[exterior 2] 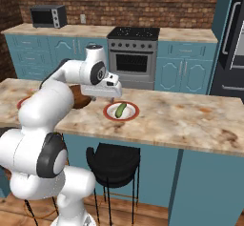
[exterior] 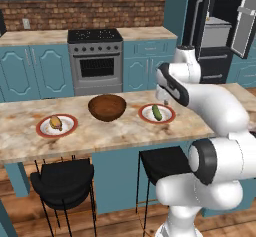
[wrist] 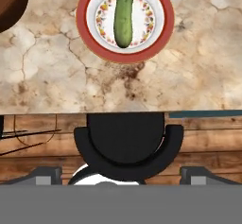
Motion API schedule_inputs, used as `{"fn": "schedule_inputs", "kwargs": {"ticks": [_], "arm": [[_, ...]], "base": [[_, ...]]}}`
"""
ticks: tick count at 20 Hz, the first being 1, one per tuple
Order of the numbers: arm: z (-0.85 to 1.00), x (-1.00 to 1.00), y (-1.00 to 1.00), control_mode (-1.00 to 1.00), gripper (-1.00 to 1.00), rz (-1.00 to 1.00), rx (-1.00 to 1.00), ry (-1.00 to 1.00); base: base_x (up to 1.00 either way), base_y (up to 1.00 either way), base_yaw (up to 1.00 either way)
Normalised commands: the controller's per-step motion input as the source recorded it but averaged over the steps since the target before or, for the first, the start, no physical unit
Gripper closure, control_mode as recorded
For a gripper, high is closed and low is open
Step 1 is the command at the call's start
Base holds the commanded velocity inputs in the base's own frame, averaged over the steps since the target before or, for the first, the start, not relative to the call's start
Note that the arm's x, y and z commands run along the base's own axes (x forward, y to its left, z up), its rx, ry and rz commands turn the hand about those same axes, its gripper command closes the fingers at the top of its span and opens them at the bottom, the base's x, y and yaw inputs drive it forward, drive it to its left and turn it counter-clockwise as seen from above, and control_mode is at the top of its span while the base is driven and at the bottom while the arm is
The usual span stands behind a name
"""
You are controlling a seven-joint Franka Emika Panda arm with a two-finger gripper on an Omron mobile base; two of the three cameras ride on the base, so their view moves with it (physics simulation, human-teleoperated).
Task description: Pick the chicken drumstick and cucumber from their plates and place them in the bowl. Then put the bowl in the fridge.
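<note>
Far to the end effector's left, the chicken drumstick (exterior: 55,122) lies on its plate (exterior: 44,130). Nearer on that side stands the bowl (exterior: 107,107). The end effector (exterior: 165,102) hovers above the bench (exterior: 120,131), holding nothing; it is open. Just beyond it, the cucumber (wrist: 124,14) lies on the other plate (wrist: 90,38).

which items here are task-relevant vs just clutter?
Task things:
cucumber on its plate
chicken drumstick on the other plate
bowl
fridge, door open

Just around:
oven
microwave
stools
</note>
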Motion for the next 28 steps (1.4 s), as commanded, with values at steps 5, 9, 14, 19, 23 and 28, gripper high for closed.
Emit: {"fn": "schedule_inputs", "kwargs": {"ticks": [5,9,14,19,23,28], "arm": [[-0.17,0.50,-0.06,-1.00,-1.00,0.00,0.00,0.14],[-0.23,0.50,0.00,-1.00,-1.00,0.01,0.01,0.05],[-0.25,0.51,0.02,-1.00,-1.00,0.04,0.00,0.00],[-0.27,0.48,0.00,-1.00,-1.00,0.04,0.00,0.00],[-0.29,0.45,0.00,-1.00,-1.00,0.06,0.00,0.00],[-0.39,0.32,0.00,-1.00,-1.00,0.08,0.00,0.00]], "base": [[0.00,0.00,0.00],[0.00,0.00,0.00],[0.00,0.00,0.00],[0.00,0.00,0.00],[0.00,0.00,0.00],[0.00,0.00,0.00]]}}
